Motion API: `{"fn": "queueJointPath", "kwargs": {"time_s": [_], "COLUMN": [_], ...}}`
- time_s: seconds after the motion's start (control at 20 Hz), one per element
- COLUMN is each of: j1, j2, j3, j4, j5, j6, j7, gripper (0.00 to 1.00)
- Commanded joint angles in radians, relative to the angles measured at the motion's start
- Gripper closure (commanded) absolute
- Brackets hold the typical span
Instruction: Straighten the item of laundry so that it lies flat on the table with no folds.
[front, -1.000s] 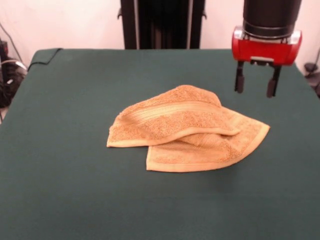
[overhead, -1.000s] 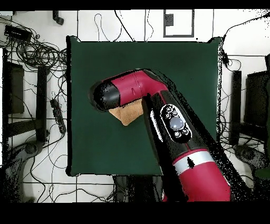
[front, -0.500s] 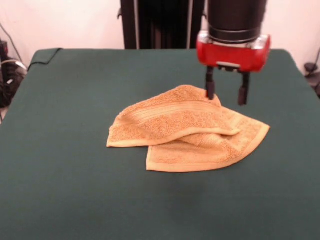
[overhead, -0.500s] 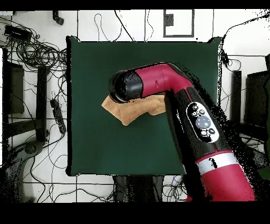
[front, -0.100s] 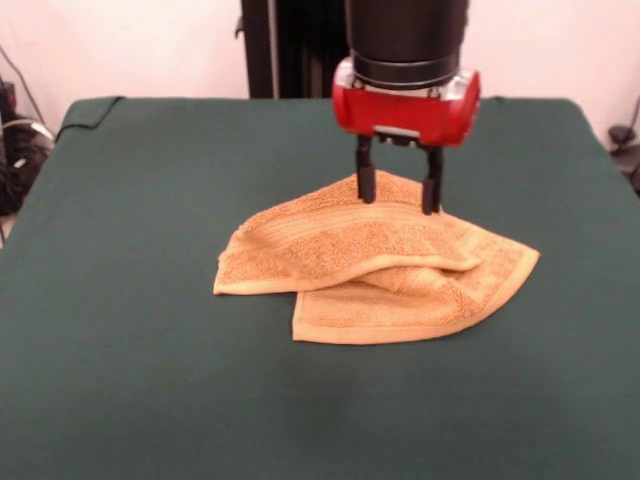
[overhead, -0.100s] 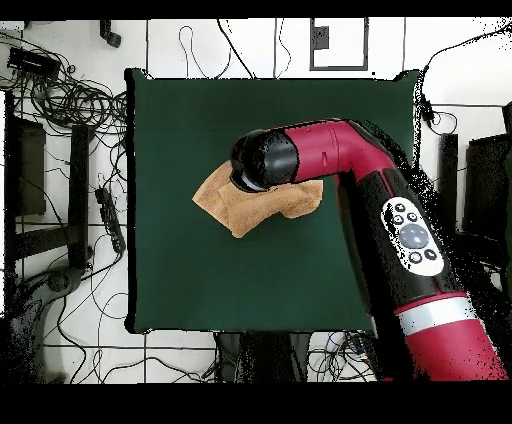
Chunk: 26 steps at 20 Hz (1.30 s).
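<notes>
Over the folded towel (front, -0.100s: 375, 262) on the table (front, -0.100s: 120, 300), the end effector (front, -0.100s: 399, 192), fingers spread, grasping nothing.

towel (front, -0.100s: 375, 265) folded mid-table (front, -0.100s: 130, 200), upper fold over lower, tool (front, -0.100s: 399, 192) above its edge
</notes>
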Motion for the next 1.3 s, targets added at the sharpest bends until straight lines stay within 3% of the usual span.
{"fn": "queueJointPath", "kwargs": {"time_s": [0.05, 0.75, 1.3], "j1": [0.018, 0.07, 0.057], "j2": [0.002, 0.05, 0.088], "j3": [0.088, 0.058, 0.045], "j4": [0.015, 0.023, -0.033], "j5": [-0.011, -0.046, -0.059], "j6": [0.075, -0.056, -0.055], "j7": [-0.327, -0.229, -0.251], "gripper": [0.0, 0.0, 0.0]}}
